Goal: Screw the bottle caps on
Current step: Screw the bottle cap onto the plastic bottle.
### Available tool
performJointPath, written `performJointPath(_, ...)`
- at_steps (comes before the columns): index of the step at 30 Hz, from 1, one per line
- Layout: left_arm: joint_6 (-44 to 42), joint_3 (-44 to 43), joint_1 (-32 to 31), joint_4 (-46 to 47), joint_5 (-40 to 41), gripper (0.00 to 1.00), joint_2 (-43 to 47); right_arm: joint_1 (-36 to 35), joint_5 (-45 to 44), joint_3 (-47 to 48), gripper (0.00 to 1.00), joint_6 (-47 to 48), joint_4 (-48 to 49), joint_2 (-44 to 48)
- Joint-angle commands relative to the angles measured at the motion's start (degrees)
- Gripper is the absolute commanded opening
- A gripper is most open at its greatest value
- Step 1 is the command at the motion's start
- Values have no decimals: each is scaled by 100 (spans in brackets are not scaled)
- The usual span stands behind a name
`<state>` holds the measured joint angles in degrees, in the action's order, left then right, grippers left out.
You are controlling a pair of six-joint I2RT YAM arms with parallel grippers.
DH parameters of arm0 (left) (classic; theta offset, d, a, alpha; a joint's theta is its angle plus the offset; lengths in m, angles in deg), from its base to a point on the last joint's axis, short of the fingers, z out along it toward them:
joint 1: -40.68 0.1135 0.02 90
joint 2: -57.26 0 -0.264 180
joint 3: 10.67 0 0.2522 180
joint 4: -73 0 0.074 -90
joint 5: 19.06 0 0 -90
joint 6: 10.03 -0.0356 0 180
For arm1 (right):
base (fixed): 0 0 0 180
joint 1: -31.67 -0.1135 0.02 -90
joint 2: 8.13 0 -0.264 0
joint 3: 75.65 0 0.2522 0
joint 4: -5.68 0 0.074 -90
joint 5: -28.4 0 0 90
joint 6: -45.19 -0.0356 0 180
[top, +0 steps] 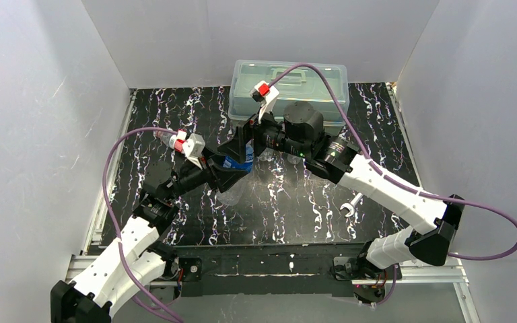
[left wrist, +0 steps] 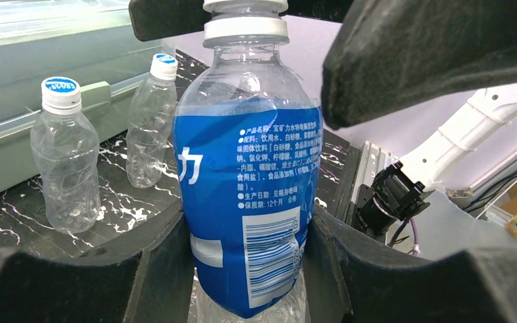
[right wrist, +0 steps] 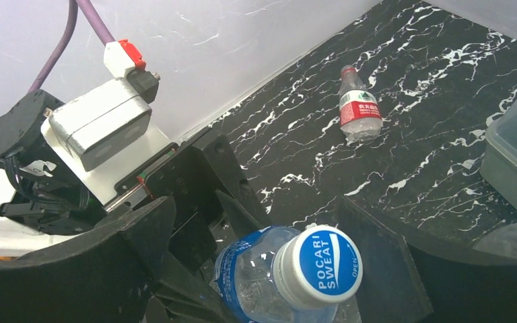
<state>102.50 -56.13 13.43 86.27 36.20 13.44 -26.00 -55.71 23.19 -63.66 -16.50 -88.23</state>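
Centre of the marbled table [top: 276,215]: the left gripper [left wrist: 249,222] pinches the blue-label bottle [left wrist: 249,202] upright by its body, one finger on each side of the label. The right gripper [right wrist: 256,215] hangs over the neck w/ jaws spread wide.

The top view gives the layout only. Both arms meet mid-table in front of the translucent box [top: 289,84], and a silver wrench [top: 350,205] lies by the right arm. There the bottle is little more than a blue patch between black fingers.

The left wrist cam fills in the grip: label print readable, and the fingers [left wrist: 161,269] pressed against the bottle's sides. Behind, at left, stand a plain bottle [left wrist: 67,168] and a second plain bottle [left wrist: 149,134], each w/ a blue-and-white cap on, close to the box wall.

The right wrist cam looks down on the blue-topped cap [right wrist: 320,266] sitting on the held bottle's neck. It lies between the spread fingers [right wrist: 384,269], nearer the right one, but contact can't be made out. Only this view shows the red-label bottle [right wrist: 359,108] plainly. It lies alone on open table, well apart from the rest, red cap on.
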Motion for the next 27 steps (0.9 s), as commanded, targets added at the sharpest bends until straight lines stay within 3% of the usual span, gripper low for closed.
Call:
performJointPath(1,110,-36,44,-46,443,0,-83,-148,20,183,98,66,35,258)
performJointPath(17,-46,-164,88,-212,279,0,-1,-166,-156,97,98,27,-217,600)
performJointPath(23,-320,-151,83,-211,-213,0,331,-88,-1227,889,98,-102,-1179,791)
performJointPath(25,-319,-144,88,-209,-340,0,345,197,-906,1522,98,23,-1652,478)
performJointPath(27,-328,-119,88,-215,-418,0,388,896,423,1814,98,-108,-1802,217)
